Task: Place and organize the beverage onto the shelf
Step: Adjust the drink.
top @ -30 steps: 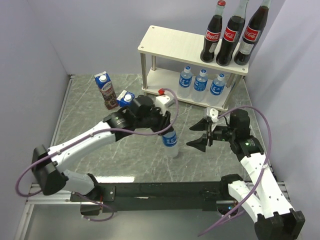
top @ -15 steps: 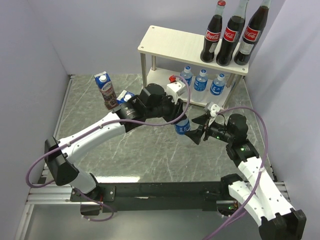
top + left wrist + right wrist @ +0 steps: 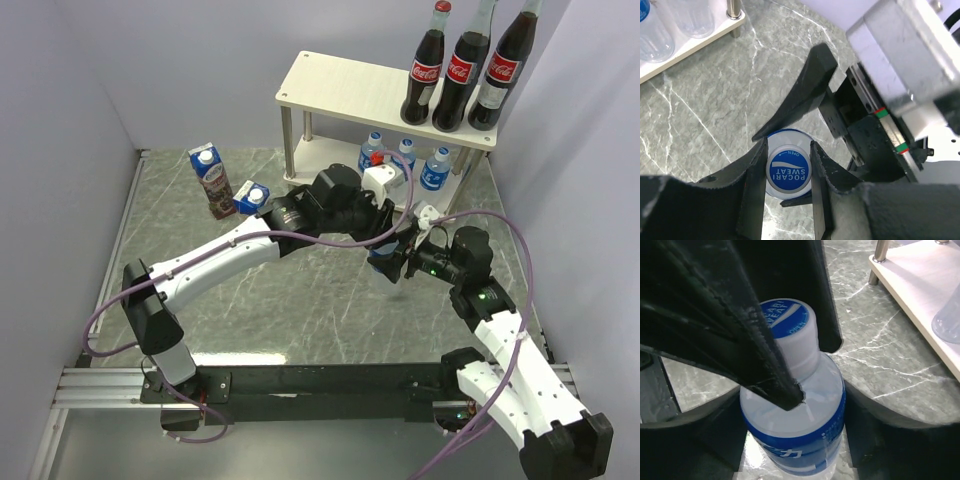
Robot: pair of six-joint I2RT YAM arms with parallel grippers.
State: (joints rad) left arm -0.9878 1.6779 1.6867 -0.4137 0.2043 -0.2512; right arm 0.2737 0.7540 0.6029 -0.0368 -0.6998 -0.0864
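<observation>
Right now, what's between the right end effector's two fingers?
A water bottle, gripped at its top by the left end effector. The right wrist view shows its body between the fingers of the right end effector; contact unclear.

On the shelf [image 3: 340,85], top board bare left of the cola bottles [image 3: 462,70]; lower board free left of the water bottles [image 3: 403,158]; in front, left hand [image 3: 787,146], right hand [image 3: 403,262] and held bottle [image 3: 795,430] crowd the approach.

Robot lab cell: plain lilac walls [image 3: 70,90], alu mounting rail [image 3: 100,383].
</observation>
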